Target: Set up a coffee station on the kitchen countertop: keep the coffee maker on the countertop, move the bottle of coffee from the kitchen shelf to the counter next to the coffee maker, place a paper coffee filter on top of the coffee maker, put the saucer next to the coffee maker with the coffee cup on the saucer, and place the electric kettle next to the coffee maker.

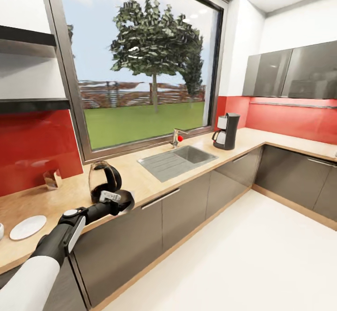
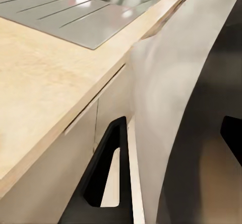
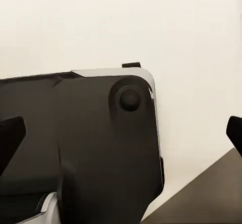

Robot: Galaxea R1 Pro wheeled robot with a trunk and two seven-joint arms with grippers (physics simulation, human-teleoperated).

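The left gripper [image 1: 122, 202] is closed on a white paper coffee filter [image 2: 166, 108], held off the desk [image 1: 140, 180] edge for carrying toward the distant coffee maker [image 1: 226, 131]; the right gripper's state cannot be told.

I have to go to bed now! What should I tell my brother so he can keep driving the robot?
Left gripper: shut on the paper coffee filter, held by the counter edge.
Right gripper: open, empty.
Coffee maker: on the countertop, beyond the sink.
Electric kettle and saucer: on the countertop, far from the maker.
Left: filter onto maker, then kettle, saucer, cup, coffee bottle.
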